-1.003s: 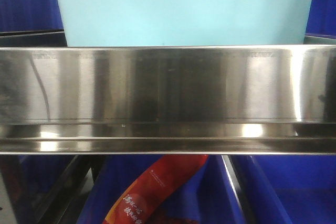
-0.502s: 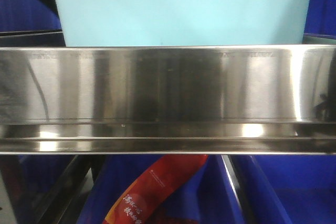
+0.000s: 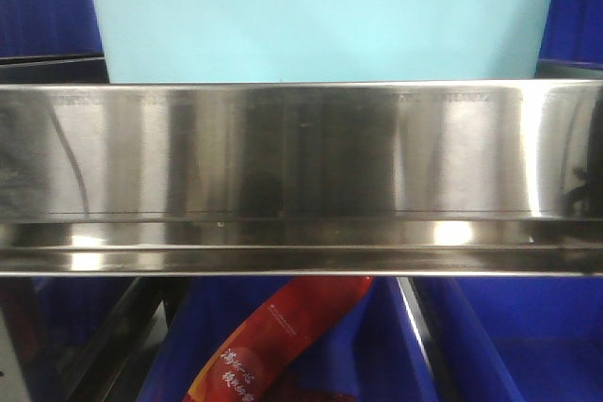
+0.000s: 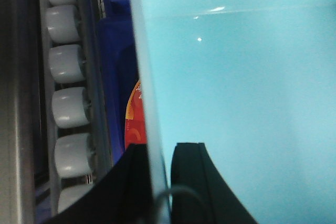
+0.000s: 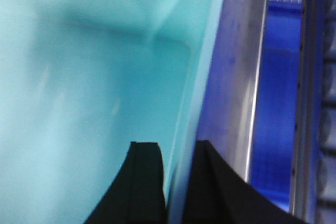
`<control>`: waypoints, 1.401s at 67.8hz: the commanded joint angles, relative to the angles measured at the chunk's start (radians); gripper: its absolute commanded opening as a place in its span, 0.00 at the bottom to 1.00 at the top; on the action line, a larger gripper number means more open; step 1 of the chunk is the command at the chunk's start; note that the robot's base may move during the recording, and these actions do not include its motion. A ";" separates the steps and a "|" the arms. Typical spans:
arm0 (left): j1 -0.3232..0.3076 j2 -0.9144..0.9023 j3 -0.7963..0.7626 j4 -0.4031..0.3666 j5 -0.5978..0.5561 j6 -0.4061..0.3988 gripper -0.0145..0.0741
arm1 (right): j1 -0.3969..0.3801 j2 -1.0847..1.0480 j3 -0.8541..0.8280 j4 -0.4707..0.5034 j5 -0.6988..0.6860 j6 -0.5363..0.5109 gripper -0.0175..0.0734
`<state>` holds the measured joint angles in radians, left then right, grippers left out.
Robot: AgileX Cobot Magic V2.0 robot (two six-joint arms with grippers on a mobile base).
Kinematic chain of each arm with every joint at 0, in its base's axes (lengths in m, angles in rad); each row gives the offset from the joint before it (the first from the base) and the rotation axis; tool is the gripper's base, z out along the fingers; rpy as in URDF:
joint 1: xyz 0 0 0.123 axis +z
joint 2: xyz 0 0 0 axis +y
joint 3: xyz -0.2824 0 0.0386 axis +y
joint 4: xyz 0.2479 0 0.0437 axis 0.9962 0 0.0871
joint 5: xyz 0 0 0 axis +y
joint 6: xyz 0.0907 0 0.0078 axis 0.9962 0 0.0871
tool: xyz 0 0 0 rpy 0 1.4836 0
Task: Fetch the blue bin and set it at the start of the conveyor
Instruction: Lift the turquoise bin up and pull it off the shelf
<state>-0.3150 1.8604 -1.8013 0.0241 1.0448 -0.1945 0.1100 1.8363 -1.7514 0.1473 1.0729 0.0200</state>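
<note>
- The blue bin [image 3: 320, 25] fills the upper middle of the front view. Its pale turquoise wall shows above the stainless-steel shelf rail [image 3: 301, 152], which hides its base.
- The rail runs across the whole width of the frame as a bright, streaked band, with a narrower lip below it.
- Dark blue ribbed bins [image 3: 42, 16] show at the upper left and upper right corners, on either side of the pale bin.
- Below the rail, more dark blue bins [image 3: 528, 345] sit at the lower left and lower right. A red packet with printed characters [image 3: 283, 336] lies slanted at the bottom centre.
- In the left wrist view, the left gripper [image 4: 160, 153] is at the bottom centre. Its two black fingers [image 4: 194, 182] sit on either side of the bin's thin wall and are pressed against it, gripping it.
- The bin's smooth turquoise inside fills the right of that frame.
- A column of white rollers [image 4: 68, 108] runs down the left side. Between the rollers and the bin wall are a strip of dark blue plastic and a red-orange patch.
- In the right wrist view, the right gripper [image 5: 176, 150] is at the bottom centre. Its black fingers [image 5: 142, 182] are clamped on either side of the bin's opposite wall.
- The bin's interior corner takes the left and centre of that frame. A steel rail and dark blue plastic run down the right.
</note>
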 commanded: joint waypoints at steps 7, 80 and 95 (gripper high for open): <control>-0.005 -0.141 -0.009 -0.002 -0.010 0.007 0.04 | 0.002 -0.132 -0.006 -0.009 0.022 -0.020 0.03; -0.024 -0.407 -0.004 -0.002 0.053 0.007 0.04 | 0.002 -0.399 -0.006 -0.001 0.004 -0.020 0.03; -0.024 -0.407 -0.004 -0.002 -0.058 0.007 0.04 | 0.002 -0.399 -0.006 -0.001 -0.010 -0.020 0.03</control>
<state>-0.3427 1.4677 -1.7979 0.0000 1.0661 -0.2020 0.1216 1.4508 -1.7514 0.1850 1.0896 0.0262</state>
